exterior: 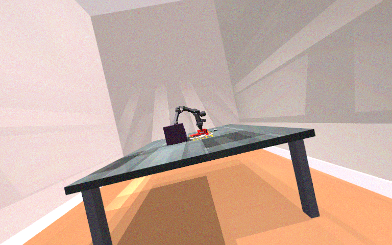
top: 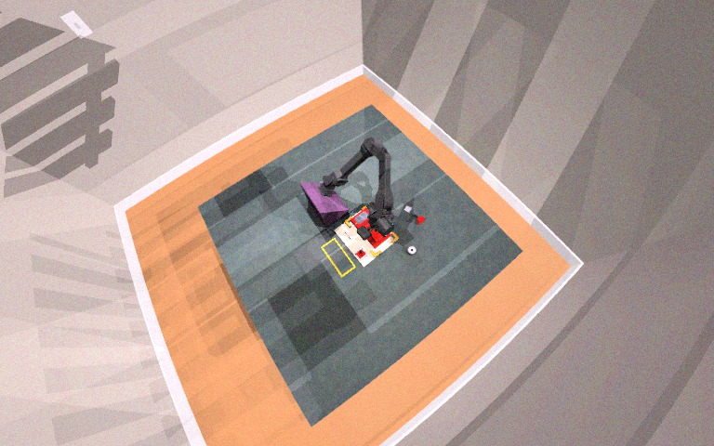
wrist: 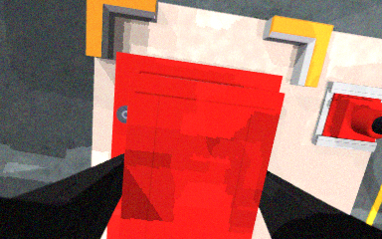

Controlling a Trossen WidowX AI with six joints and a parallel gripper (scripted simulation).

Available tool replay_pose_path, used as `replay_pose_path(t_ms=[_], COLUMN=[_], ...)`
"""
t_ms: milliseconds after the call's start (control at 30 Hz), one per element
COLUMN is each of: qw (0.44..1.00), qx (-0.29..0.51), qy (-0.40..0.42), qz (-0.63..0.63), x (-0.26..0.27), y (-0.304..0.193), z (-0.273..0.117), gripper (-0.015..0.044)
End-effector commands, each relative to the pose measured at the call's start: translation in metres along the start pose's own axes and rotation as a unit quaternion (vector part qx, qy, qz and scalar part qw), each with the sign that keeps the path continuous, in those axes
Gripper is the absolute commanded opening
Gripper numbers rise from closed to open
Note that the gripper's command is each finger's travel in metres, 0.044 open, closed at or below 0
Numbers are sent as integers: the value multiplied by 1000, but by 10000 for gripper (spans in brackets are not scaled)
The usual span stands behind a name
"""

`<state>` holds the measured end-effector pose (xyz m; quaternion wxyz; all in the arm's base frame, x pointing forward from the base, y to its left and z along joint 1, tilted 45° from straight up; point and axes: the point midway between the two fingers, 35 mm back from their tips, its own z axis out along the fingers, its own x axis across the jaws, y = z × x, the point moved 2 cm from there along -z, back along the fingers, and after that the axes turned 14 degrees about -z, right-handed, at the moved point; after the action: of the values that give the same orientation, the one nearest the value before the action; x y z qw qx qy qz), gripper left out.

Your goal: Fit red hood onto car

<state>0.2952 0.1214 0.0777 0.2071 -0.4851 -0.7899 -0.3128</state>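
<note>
My gripper is shut on the red hood, with a finger on each side of it. The hood is over the red chassis, close to its deck. In the wrist view the chassis shows beyond the hood's far edge and along its left side, where a round grey part is partly covered. The pegs, corner holes and engine block are hidden there, so I cannot tell whether the pegs are in the holes or the hood sits flat. The arm covers most of the hood in the top view.
The white jig board has orange-yellow corner brackets and a small red part in a holder. A purple block stands by the arm's base. A white wheel and red piece lie beyond the board.
</note>
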Motion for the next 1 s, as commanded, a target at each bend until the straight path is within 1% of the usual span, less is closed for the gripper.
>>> replay_pose_path(t_ms=[0, 967], qw=[1000, 1000], qx=[0, 0], qy=[2, 1], qz=[2, 1], x=[0, 0], y=[-1, 0], z=[3, -5], gripper=[0, 0])
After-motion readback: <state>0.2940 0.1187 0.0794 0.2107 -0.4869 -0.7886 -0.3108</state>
